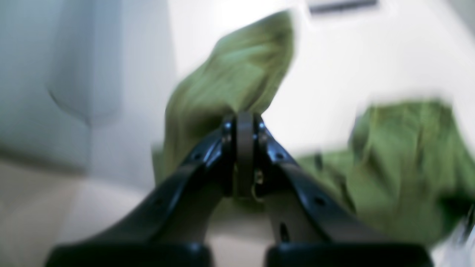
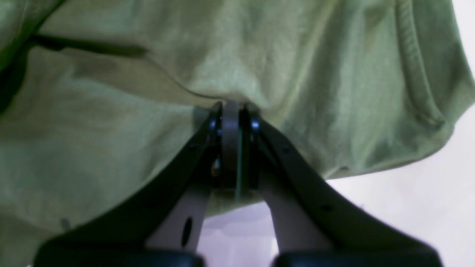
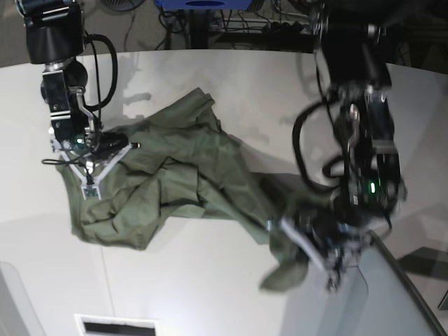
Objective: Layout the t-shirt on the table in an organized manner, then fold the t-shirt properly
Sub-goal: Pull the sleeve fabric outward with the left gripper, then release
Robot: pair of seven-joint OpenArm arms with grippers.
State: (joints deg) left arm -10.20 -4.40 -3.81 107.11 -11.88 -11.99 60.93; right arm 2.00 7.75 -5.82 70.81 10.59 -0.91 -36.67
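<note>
The olive-green t-shirt [image 3: 189, 182] lies crumpled across the white table [image 3: 280, 91], stretched from the left side down toward the lower right. My right gripper [image 3: 89, 187], at the left of the base view, is shut on the shirt's left edge. In its wrist view the right gripper [image 2: 232, 108] pinches a fold of the t-shirt [image 2: 259, 55] just above the table [image 2: 408, 207]. At the shirt's lower right end my left gripper [image 3: 301, 252] looks blurred. Up close the left gripper [image 1: 245, 119] is shut on a raised flap of the t-shirt [image 1: 237, 74].
A grey angled panel [image 3: 395, 294] stands at the lower right, close beside the left arm. A dark vent slot [image 3: 115, 327] sits near the table's front edge. Black cables hang off both arms. The table's curved far edge [image 3: 210, 52] runs along the top.
</note>
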